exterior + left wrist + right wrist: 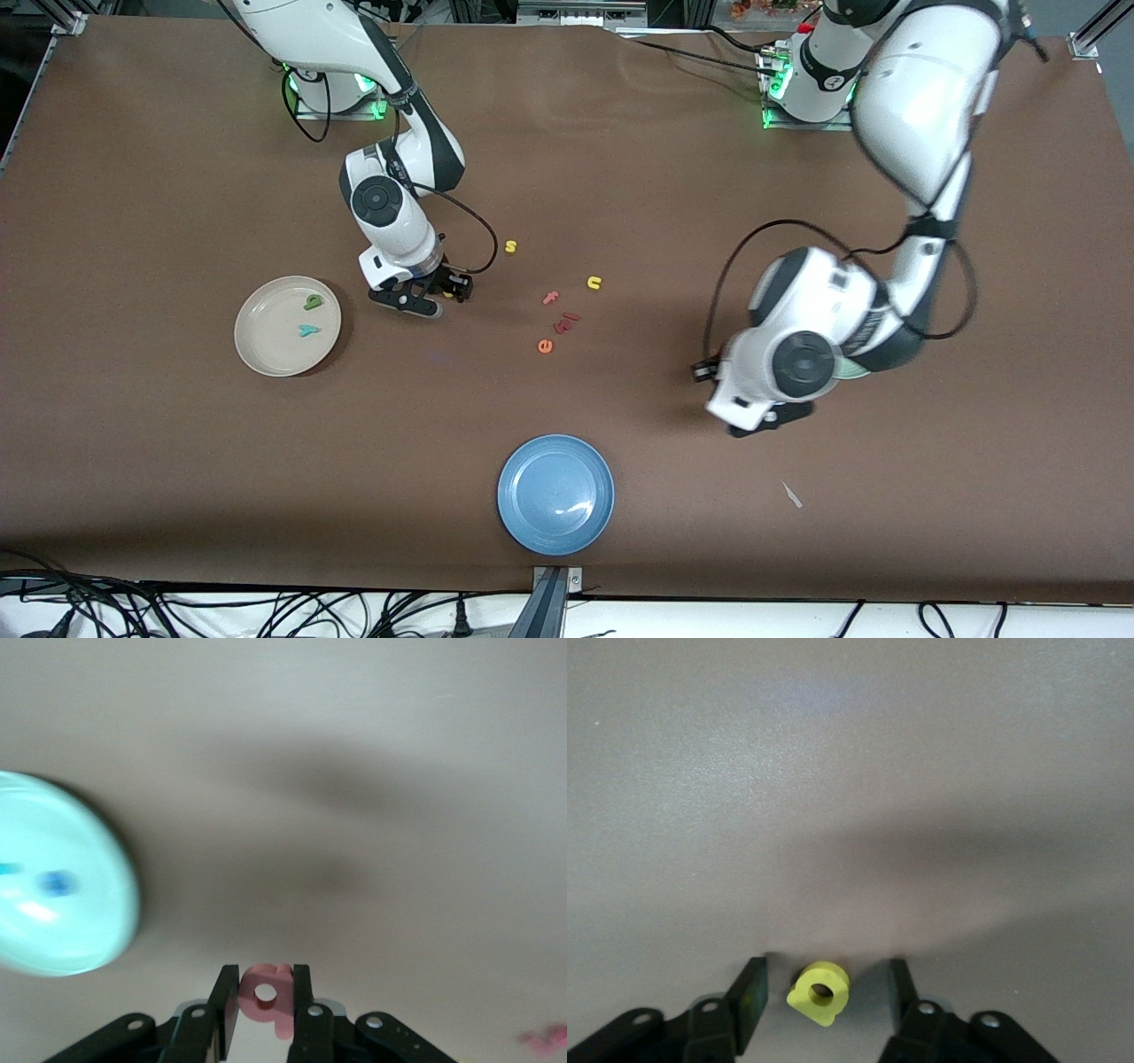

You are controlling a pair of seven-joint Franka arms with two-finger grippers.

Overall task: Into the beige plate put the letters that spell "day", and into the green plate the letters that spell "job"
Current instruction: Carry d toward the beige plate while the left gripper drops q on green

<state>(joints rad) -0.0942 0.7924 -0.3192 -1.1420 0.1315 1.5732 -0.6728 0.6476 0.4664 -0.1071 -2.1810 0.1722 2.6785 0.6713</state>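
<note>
The beige plate (288,325) lies toward the right arm's end of the table with a green "a" (313,302) and a teal "y" (308,330) in it. Beside that plate my right gripper (447,290) (824,979) is down at the table, open, its fingers on either side of the yellow "d" (819,992) with a gap on each side. My left gripper (780,415) (266,979) is shut on the pinkish-red "b" (258,1012), held above the table. The green plate (53,877) shows in the left wrist view, with a blue bit and a teal bit in it.
A blue plate (555,494) sits near the front edge. Loose letters lie mid-table: yellow "s" (511,246), yellow "u" (594,283), pink "f" (551,298), a reddish piece (567,321) and orange "e" (545,346). A white scrap (791,494) lies below the left hand.
</note>
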